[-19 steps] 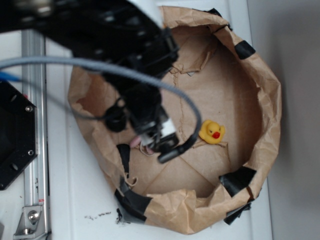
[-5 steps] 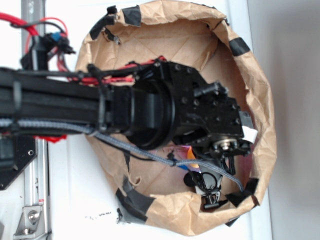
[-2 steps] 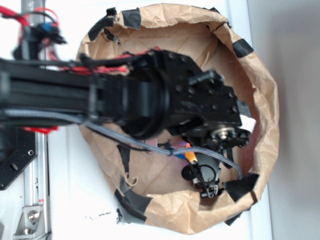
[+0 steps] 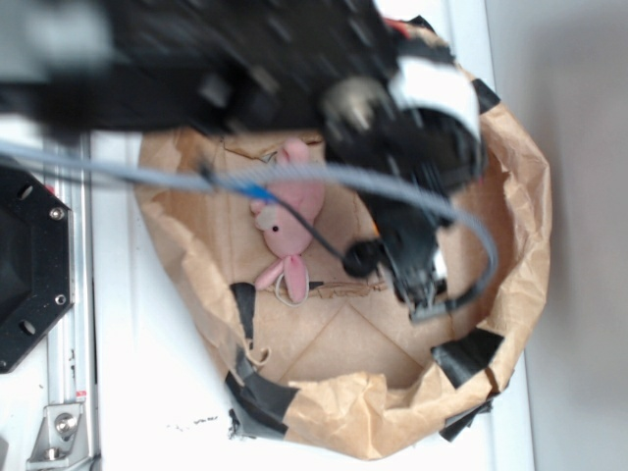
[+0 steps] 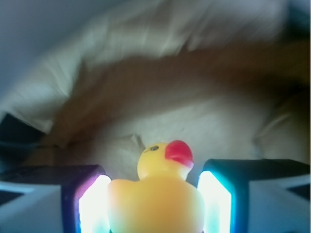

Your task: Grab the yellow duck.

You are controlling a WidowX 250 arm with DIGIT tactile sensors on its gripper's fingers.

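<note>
No brand, label or readable writing shows anywhere, in either view. Count check: one yellow duck (image 5: 158, 194), one pink plush bunny (image 4: 287, 221), one brown paper bag (image 4: 373, 422) rolled down into a bowl shape.

The wrist view has the story: the hand (image 5: 154, 204) is clamped on the yellow duck, its body wedged between the two pale, glowing pads (image 5: 95, 206), one touching each flank. The duck's head rises above the fingers, its red beak pointing up and to the right, one dark eye visible. Beyond it is blurred crumpled paper, brown and whitish.

From the exterior view the hand (image 4: 424, 294) hangs over the right side of the bag's interior, and the duck itself cannot be made out there; the black arm (image 4: 245, 69) is a blur across the top of the frame. A grey cable (image 4: 294, 177) sweeps from that arm across the bunny and loops round past the hand. The bunny lies on the bag's floor to the hand's left, close beside it. Black tape patches (image 4: 469, 355) sit on the bag's rim just below the hand. The bag rests on a white counter (image 4: 147, 392).
</note>
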